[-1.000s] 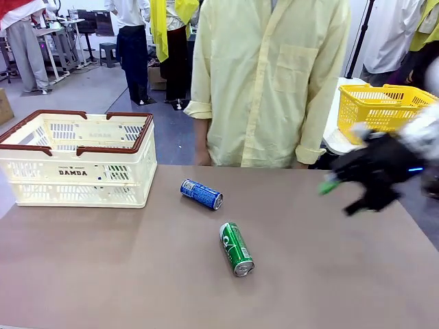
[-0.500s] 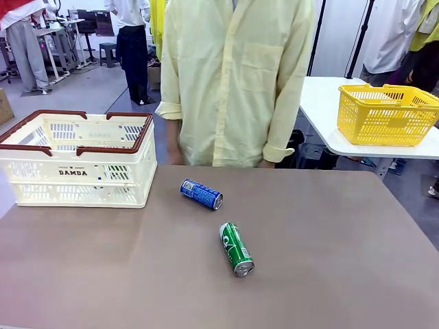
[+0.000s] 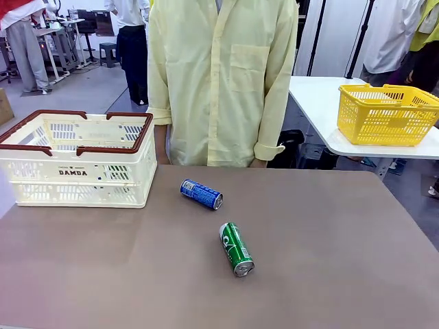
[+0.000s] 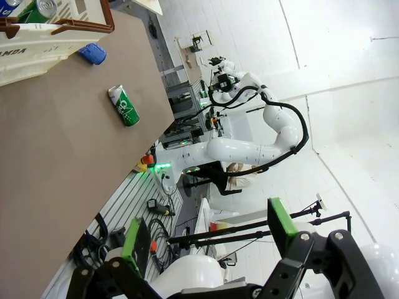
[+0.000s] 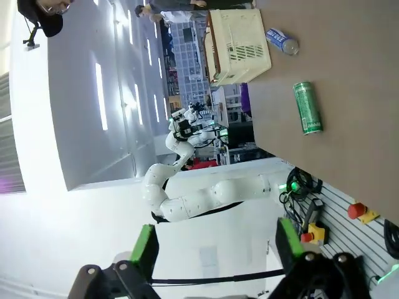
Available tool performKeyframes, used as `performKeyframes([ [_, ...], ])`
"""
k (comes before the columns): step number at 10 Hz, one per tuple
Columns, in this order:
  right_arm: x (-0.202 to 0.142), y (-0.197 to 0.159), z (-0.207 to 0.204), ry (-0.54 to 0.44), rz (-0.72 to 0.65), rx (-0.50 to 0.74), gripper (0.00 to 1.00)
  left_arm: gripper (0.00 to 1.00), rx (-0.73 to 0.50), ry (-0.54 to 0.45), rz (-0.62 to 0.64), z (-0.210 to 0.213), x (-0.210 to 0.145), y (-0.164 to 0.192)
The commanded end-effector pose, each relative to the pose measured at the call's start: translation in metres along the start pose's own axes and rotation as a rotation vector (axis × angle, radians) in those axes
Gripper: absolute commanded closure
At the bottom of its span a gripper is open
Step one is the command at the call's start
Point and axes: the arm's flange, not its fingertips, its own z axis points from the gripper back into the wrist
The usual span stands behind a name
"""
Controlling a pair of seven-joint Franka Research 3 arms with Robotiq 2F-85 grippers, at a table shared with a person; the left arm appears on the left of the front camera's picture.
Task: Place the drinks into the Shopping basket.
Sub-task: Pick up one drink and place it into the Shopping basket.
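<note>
Fingers of our left gripper [image 4: 204,224] and our right gripper [image 5: 215,233] stand spread with nothing between them, both well apart from the Shopping basket [image 3: 75,185]. We see the blue can [image 3: 202,194] lying on its side on the table [image 3: 329,260] near the basket's right end. The green can [image 3: 236,249] lies farther from the basket, towards our side.

Person [image 3: 223,82]: pale yellow button-front shirt [image 3: 206,103], chest pocket [image 3: 250,65], long sleeves with cuffs. Own left gripper [image 4: 207,232]: black angular fingers, green pads [image 4: 133,240], silver screws at the joints, glossy white housing behind. Own right gripper [image 5: 216,246]: same black links and green pads [image 5: 144,248]. Farther off, right arm [image 4: 249,146] and left arm [image 5: 199,199]: white rounded segments, green light at base.
</note>
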Motion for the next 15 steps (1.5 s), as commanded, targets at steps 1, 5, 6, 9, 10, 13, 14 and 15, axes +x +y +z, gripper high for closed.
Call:
performKeyframes([
  [1,-0.005,0.002,0.000,0.002,-0.015,-0.006,0.00,0.00,-0.014,-0.011,0.002,-0.002,0.001,-0.005],
  [5,-0.005,0.002,0.000,0.002,-0.015,-0.006,0.00,0.00,0.330,0.025,0.137,-0.111,0.006,-0.097],
  [6,-0.005,0.002,0.000,0.002,-0.015,-0.006,0.00,0.00,0.444,0.162,0.103,-0.184,0.004,-0.121],
  [9,-0.005,0.002,0.000,0.002,-0.015,-0.006,0.00,0.00,0.591,0.229,0.185,-0.373,-0.031,-0.137],
  [10,-0.005,0.002,0.000,0.002,-0.015,-0.006,0.00,0.00,0.676,0.218,0.190,-0.413,-0.053,-0.124],
  [13,-0.005,0.002,0.000,0.002,-0.015,-0.006,0.00,0.00,0.578,0.299,0.195,-0.452,-0.064,-0.113],
  [14,-0.005,0.002,0.000,0.002,-0.015,-0.006,0.00,0.00,0.698,0.252,0.168,-0.459,-0.080,-0.119],
  [15,-0.005,0.002,0.000,0.002,-0.015,-0.006,0.00,0.00,0.698,0.252,0.168,-0.459,-0.080,-0.119],
])
